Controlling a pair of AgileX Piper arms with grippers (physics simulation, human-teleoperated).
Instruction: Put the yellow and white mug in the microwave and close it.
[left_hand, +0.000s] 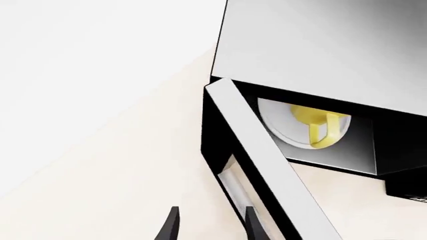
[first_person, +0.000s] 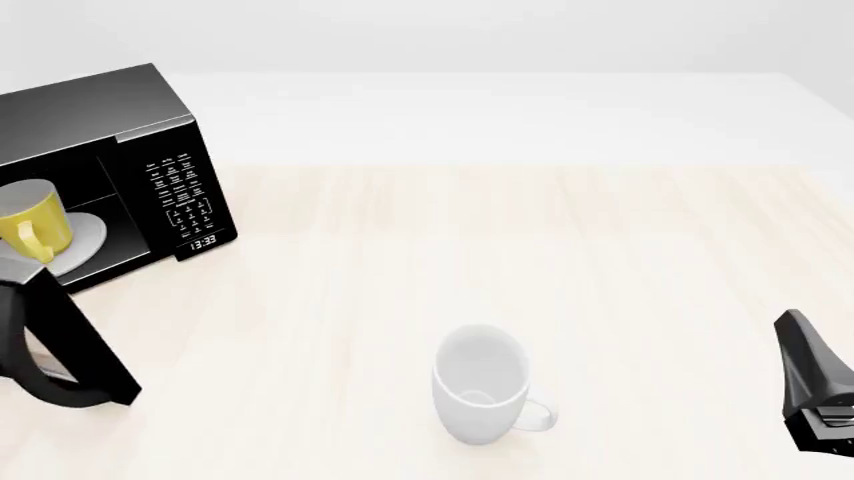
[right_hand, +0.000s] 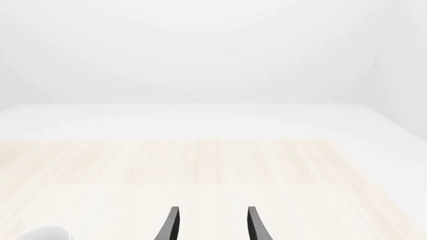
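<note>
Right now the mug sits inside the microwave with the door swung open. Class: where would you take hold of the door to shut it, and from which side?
Probably the door's free edge, farthest from the hinge, since it stands ajar in front of the microwave. Come from its outer face with the left hand, open and closest, and push toward the cavity holding the yellow and white mug.

— What did the place look like?
— A pale wood-grain table (first_person: 561, 260) ran to a white far edge; a plain white wall (right_hand: 213, 50) stood behind.
— And the light?
— Soft and even, with faint shadows.
</note>
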